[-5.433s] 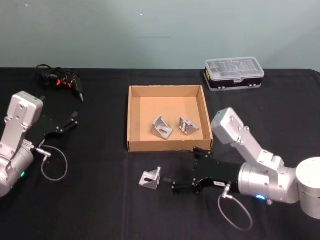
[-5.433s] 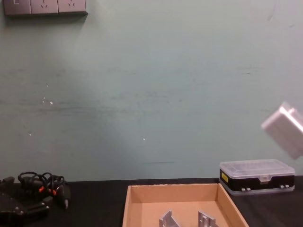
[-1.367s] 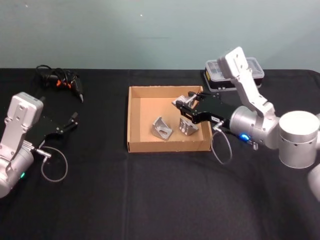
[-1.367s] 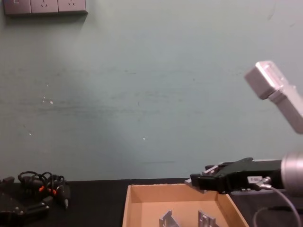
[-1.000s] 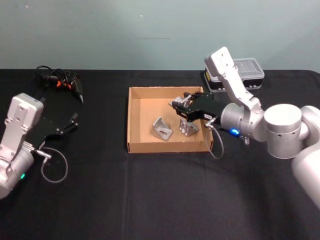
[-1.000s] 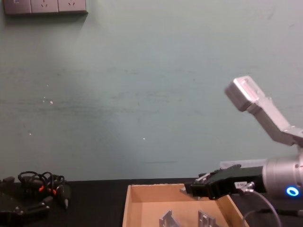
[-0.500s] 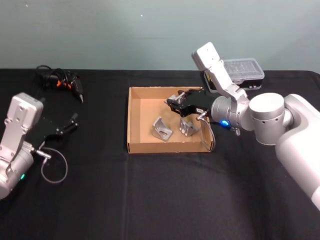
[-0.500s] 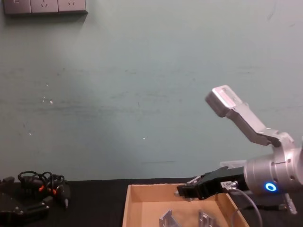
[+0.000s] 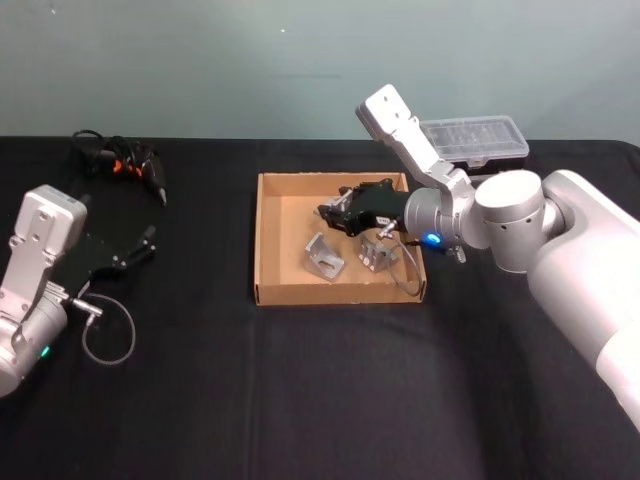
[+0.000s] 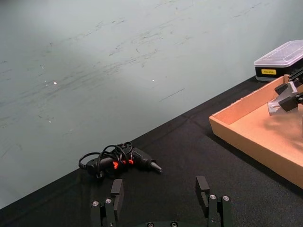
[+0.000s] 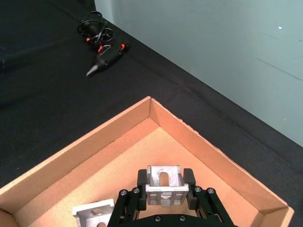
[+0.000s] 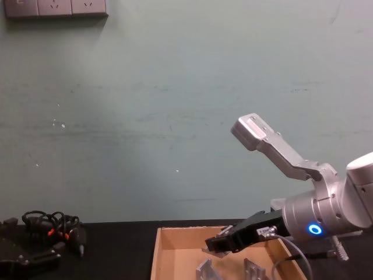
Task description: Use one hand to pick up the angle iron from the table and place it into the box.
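Observation:
The tan cardboard box (image 9: pixel 258 240) sits mid-table on the black table (image 9: pixel 330 390). My right gripper (image 9: pixel 335 213) hovers over the box's inside, shut on a silver angle iron (image 11: pixel 164 182) held between its black fingers. The chest view has this gripper (image 12: pixel 213 246) in front of the box's far wall (image 12: pixel 186 232). Two more angle irons (image 9: pixel 323 256) (image 9: pixel 377 256) lie on the box floor below it. My left gripper (image 9: pixel 148 240) rests at the table's left, open with nothing in it (image 10: pixel 159 189).
A black tool with orange marks and a coiled cable (image 9: pixel 125 160) lies at the back left. A clear-lidded plastic case (image 9: pixel 480 140) stands behind the box at the right. Bare tabletop spreads in front of the box.
My right gripper has moved left over the box, from its right side toward the middle, still holding the angle iron. The left arm has stayed put.

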Robot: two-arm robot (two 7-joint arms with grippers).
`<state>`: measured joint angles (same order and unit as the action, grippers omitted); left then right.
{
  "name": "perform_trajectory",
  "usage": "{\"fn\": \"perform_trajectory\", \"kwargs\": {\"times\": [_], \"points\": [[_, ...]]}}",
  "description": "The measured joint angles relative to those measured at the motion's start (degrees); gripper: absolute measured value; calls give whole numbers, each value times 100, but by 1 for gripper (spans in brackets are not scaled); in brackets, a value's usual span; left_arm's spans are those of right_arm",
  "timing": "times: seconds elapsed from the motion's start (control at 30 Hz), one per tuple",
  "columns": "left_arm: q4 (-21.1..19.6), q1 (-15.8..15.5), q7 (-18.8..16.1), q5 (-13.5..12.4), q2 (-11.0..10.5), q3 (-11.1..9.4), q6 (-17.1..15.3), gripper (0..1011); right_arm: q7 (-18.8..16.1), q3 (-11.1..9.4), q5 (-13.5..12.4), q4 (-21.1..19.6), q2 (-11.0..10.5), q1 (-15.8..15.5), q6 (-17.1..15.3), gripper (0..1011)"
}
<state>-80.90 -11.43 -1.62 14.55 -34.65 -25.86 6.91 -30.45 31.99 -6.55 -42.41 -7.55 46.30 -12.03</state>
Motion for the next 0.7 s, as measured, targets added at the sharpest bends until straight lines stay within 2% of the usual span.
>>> {"fn": "perform_trajectory", "kwargs": {"times": [0.27,0.63,0.7], "points": [[0,0,0,0,0,0,0,1000,-47,30,118,237,112,116,3,452],[0,0,0,0,0,0,0,1000,-36,-9,229,294,150,117,-71,456],[0,0,0,0,0,0,0,1000,-34,-16,241,294,149,110,-71,514]]}}
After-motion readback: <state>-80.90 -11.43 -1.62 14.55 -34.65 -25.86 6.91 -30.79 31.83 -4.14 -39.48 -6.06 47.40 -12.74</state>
